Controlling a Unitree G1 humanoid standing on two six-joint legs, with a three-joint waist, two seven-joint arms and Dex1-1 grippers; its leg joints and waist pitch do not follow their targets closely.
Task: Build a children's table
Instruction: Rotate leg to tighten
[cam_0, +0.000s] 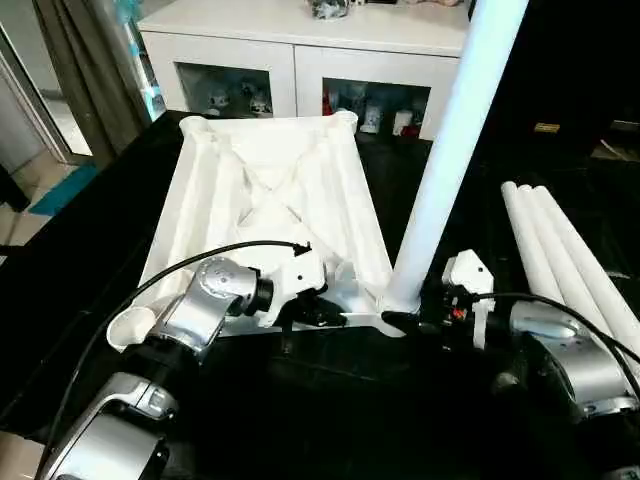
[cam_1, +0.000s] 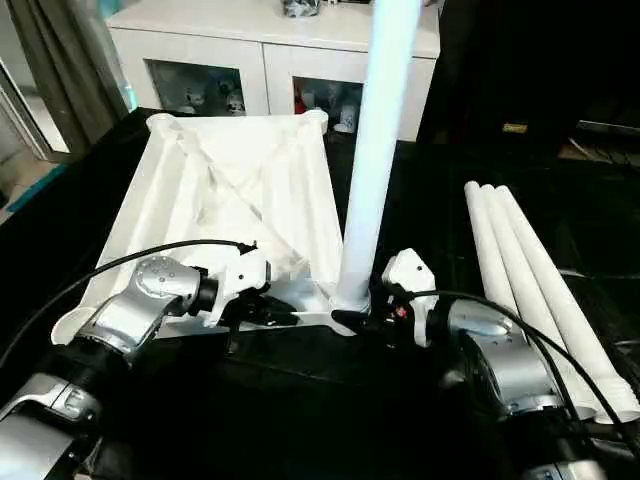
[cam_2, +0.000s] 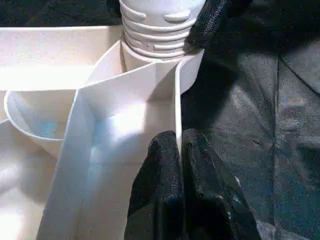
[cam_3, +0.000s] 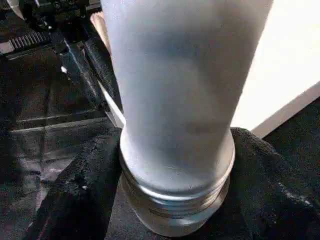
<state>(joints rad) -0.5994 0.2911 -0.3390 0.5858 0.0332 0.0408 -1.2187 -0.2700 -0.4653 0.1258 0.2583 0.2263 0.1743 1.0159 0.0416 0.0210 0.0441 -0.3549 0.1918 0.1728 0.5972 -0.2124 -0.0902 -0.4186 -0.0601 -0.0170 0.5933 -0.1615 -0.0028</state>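
**Both pincers at the near corner socket**

The silver forearms reach in from the near edge of the black tabletop (cam_0: 330, 400). The left pincer (cam_2: 180, 150) is closed on the thin near rim of the table top (cam_0: 270, 210), one black finger on either side of that wall, just beside the corner socket. The right pincer (cam_3: 170, 200) stands partly open around the foot of the upright leg (cam_0: 450, 150), its fingers on both sides of the tube just above the ribbed end; whether they press on it or merely flank it is hard to tell.

The table top lies upside down, ribs up, from the near edge towards the far edge of the tabletop. The upright leg stands in its near right corner socket, leaning slightly, and its upper end is cut off by the frame. Three more legs (cam_0: 570, 260) lie side by side on the right part of the tabletop, well apart from either pincer; their near ends pass behind the right arm.

Beyond the far edge stands a white cabinet (cam_0: 300, 60) with glass doors; the small things inside are too small to make out.
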